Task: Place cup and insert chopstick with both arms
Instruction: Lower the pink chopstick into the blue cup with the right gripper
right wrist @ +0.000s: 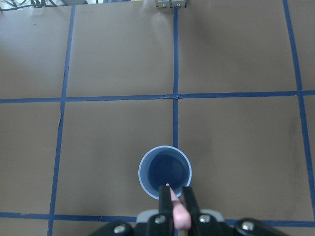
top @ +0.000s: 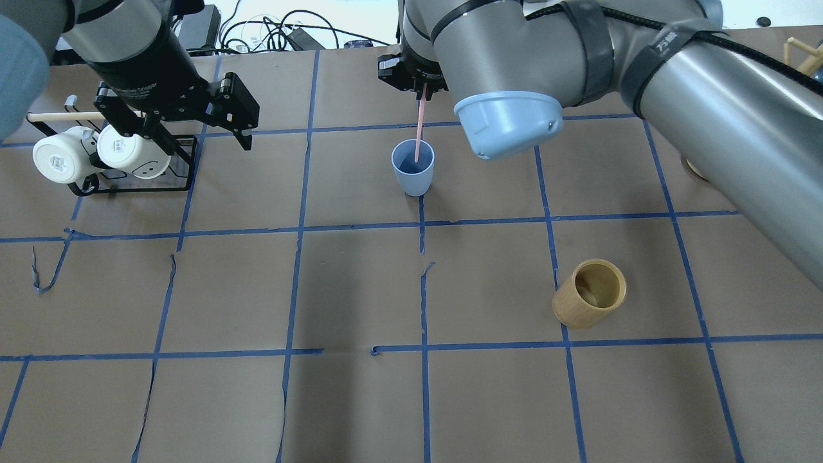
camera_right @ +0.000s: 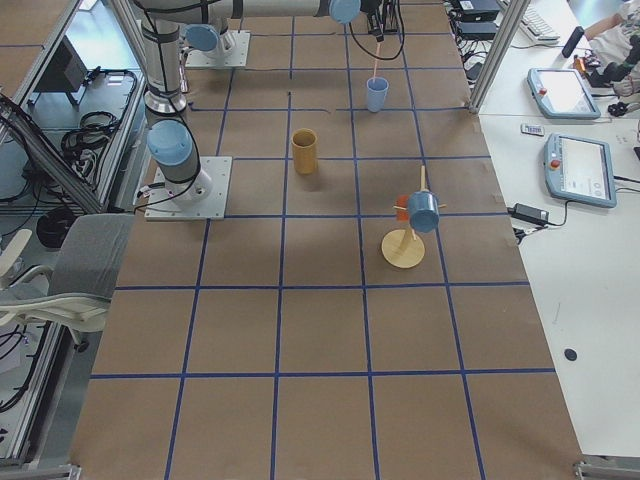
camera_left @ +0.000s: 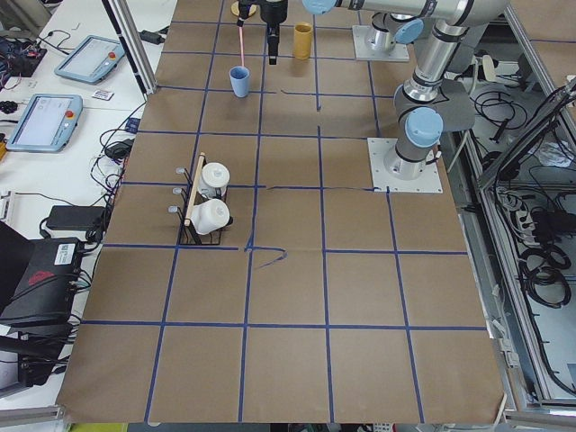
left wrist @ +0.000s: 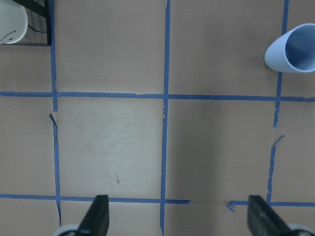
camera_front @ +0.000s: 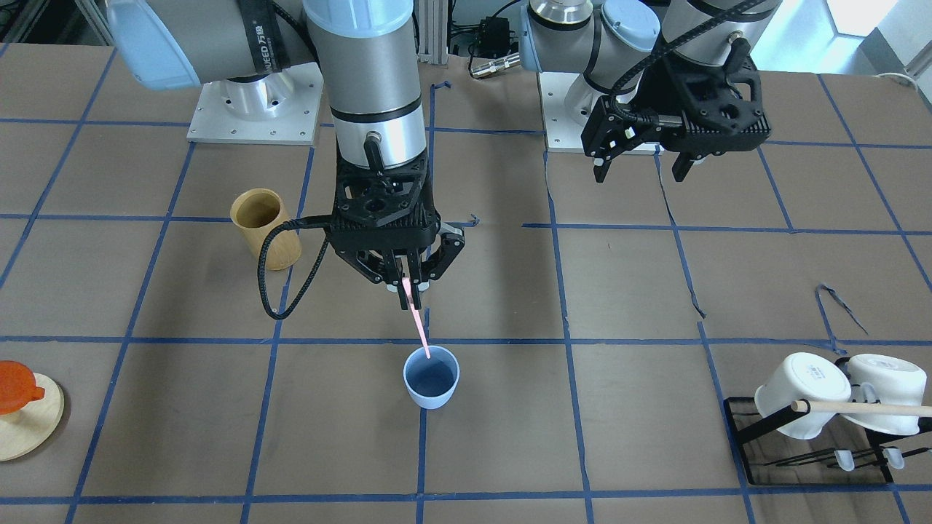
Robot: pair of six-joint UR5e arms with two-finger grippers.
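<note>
The light-blue cup [camera_front: 431,376] stands upright on the table, also in the overhead view [top: 413,167], the right wrist view [right wrist: 165,171] and the top right of the left wrist view [left wrist: 292,49]. My right gripper [camera_front: 409,287] is shut on the pale pink chopstick [camera_front: 419,325] and holds it above the cup, its lower tip just inside the rim [top: 418,138]. In the right wrist view the chopstick [right wrist: 176,209] is pinched between the fingers, straight over the cup. My left gripper [camera_front: 641,171] is open and empty, raised off to the side near the mug rack.
A tan bamboo cylinder [camera_front: 265,227] stands near the right arm. A black rack [camera_front: 808,444] holds two white mugs [camera_front: 801,393] and a wooden dowel [camera_front: 866,409]. An orange cup on a wooden stand [camera_front: 22,407] sits at the table edge.
</note>
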